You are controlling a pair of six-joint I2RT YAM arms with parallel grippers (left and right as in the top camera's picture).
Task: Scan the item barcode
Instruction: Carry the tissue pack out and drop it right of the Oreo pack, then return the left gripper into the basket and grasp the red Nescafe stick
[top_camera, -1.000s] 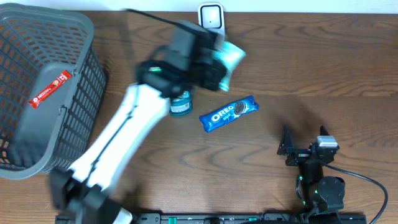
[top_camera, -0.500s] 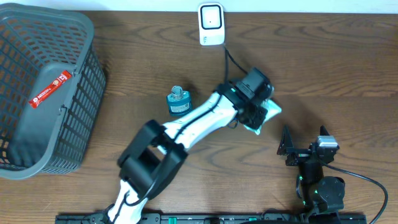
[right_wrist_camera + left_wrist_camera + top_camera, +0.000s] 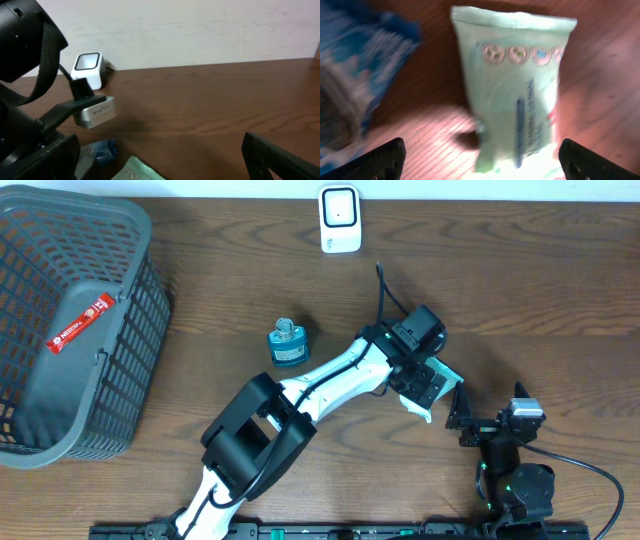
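Note:
A pale green packet (image 3: 515, 90) lies flat on the wooden table, seen up close in the left wrist view. My left gripper (image 3: 482, 162) hovers over its near end, open, with both fingertips (image 3: 385, 160) wide apart and touching nothing. From overhead the left gripper (image 3: 428, 388) covers most of the packet (image 3: 418, 406). The white barcode scanner (image 3: 340, 218) stands at the table's back edge, well away from the packet. My right gripper (image 3: 487, 423) rests open near the front right, and its wrist view shows the scanner (image 3: 89, 67) and a corner of the packet (image 3: 137, 172).
A blue Oreo pack (image 3: 360, 75) lies just left of the green packet. A small teal jar (image 3: 288, 345) stands mid-table. A grey basket (image 3: 130, 240) at the left holds a red packet (image 3: 80, 323). The left arm stretches diagonally across the table's middle.
The left arm swung from in front of the scanner down to the right-centre of the table. Its jaws opened and let go of the green packet, which now lies on the wood.

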